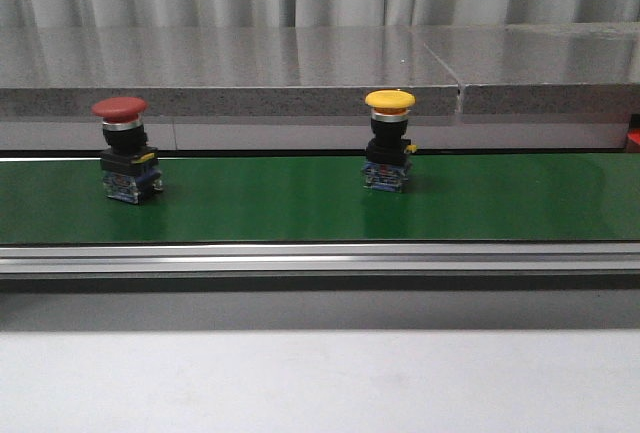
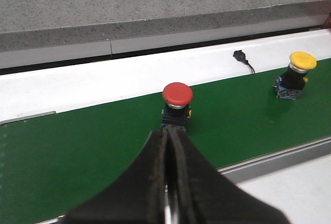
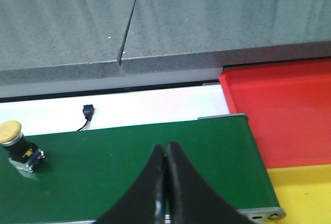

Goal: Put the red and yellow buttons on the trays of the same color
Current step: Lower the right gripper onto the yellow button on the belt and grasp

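Note:
A red button (image 1: 124, 148) stands upright on the green belt (image 1: 300, 198) at the left, and a yellow button (image 1: 389, 139) stands upright right of the belt's middle. In the left wrist view the red button (image 2: 177, 106) is just beyond my left gripper (image 2: 169, 132), whose fingers are shut with nothing held; the yellow button (image 2: 296, 74) sits farther along. My right gripper (image 3: 166, 146) is shut and empty over the belt, with the yellow button (image 3: 18, 145) well off to one side. A red tray (image 3: 282, 107) and a yellow tray (image 3: 305, 193) lie past the belt's end.
A grey stone ledge (image 1: 300, 68) runs behind the belt. A metal rail (image 1: 320, 258) borders its near side, with a pale table surface (image 1: 320, 383) in front. A small black connector with a wire (image 2: 241, 57) lies on the white strip behind the belt.

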